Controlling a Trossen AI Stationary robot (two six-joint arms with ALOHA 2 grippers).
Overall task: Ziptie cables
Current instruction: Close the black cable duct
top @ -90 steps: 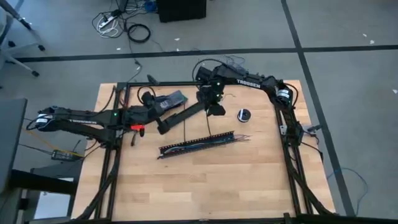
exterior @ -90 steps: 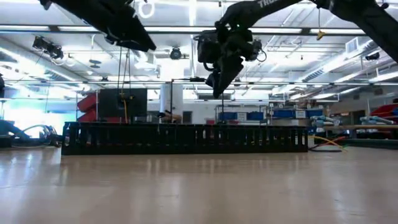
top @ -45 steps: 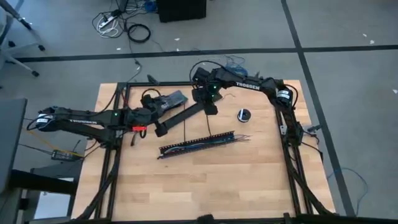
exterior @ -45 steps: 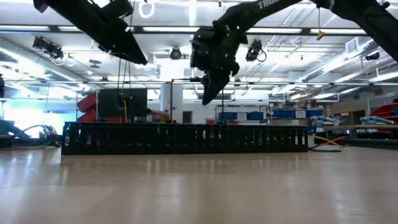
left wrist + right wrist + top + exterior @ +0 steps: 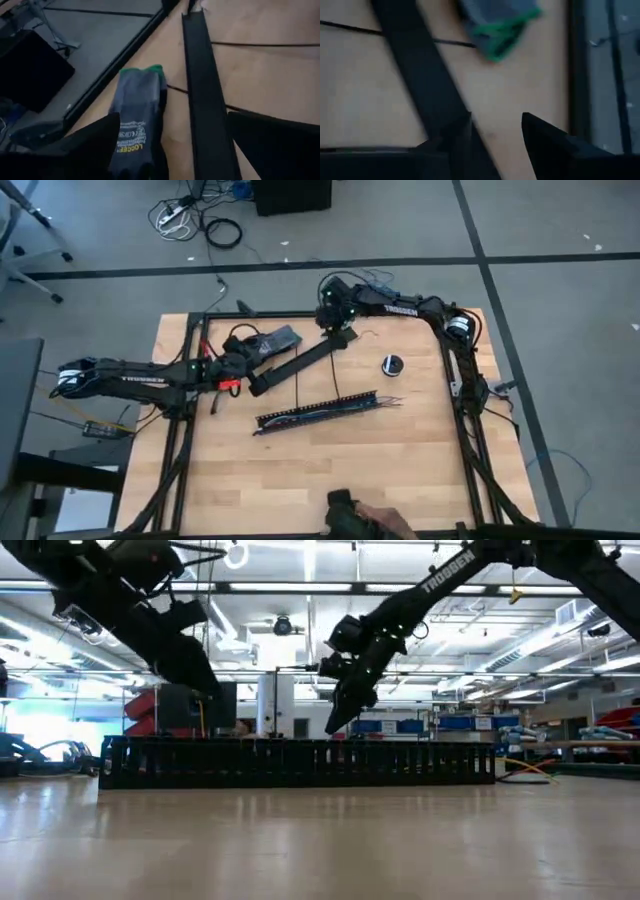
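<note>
Right gripper (image 5: 495, 134) over the far end of the flat black bar (image 5: 300, 363), near the back edge of the table (image 5: 400, 470); fingers (image 5: 547, 140) apart, holding nothing, with the bar passing under them. Left gripper (image 5: 174, 122) low over the other end of the same bar, fingers (image 5: 80, 145) spread wide, also holding nothing. Grey glove (image 5: 140, 115) with green cuff flat on the table just beside the left gripper.

Zipties (image 5: 296, 385) on the wood, two thin black strips, running from the bar toward the slotted channel (image 5: 315, 412). Cables (image 5: 385, 401) along the channel, loose ends coming out at its right end, well apart from both grippers. Small round part (image 5: 391, 364) near those ends. At the front edge of the table, a bare hand (image 5: 360, 515) of a person, holding a black object.
</note>
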